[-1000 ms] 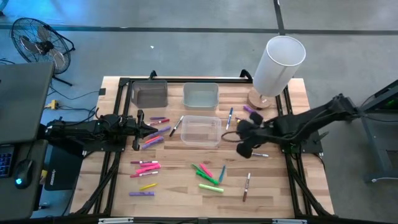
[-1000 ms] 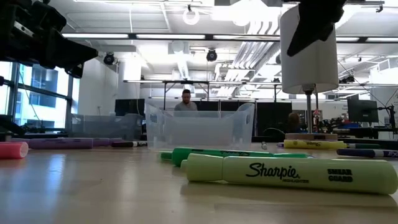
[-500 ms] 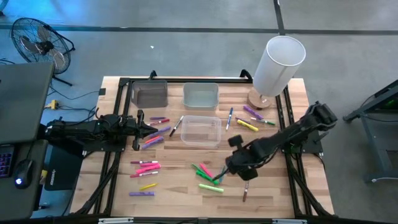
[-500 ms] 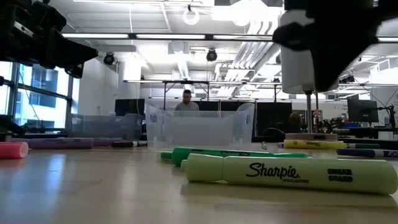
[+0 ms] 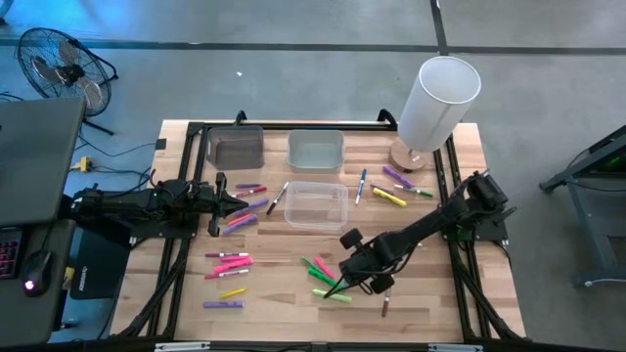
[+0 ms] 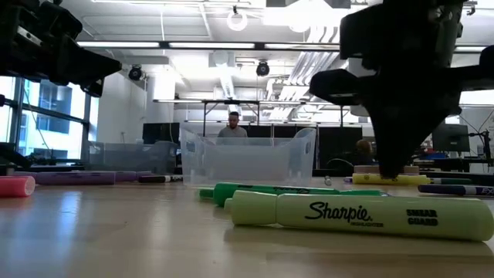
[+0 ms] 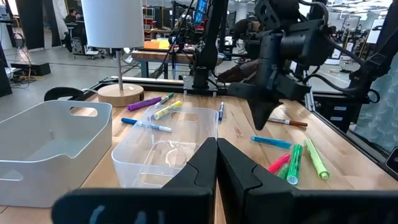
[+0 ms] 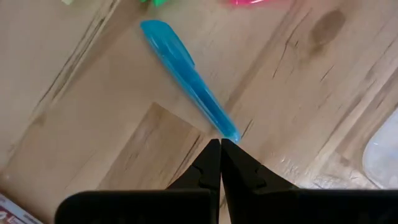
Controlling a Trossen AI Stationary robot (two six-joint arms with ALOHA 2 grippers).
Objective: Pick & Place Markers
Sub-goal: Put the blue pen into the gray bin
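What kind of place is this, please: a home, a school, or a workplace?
Most likely a robotics lab or open workshop. Behind the wooden table the low view shows exposed ceiling ducts, more workbenches with monitors, and a person at a desk. A floor fan stands on the concrete floor.

High view: mounted overhead, aimed down at a slant, whole surface and both arms covered. Low view: set at surface height, aimed level across into the room, yellow-green marker seen very close. Left wrist view: aimed forward across the clear bin toward the lamp. Right wrist view: pointed down, close on the blue marker. The clear bin is shared by the high, low and left wrist views.
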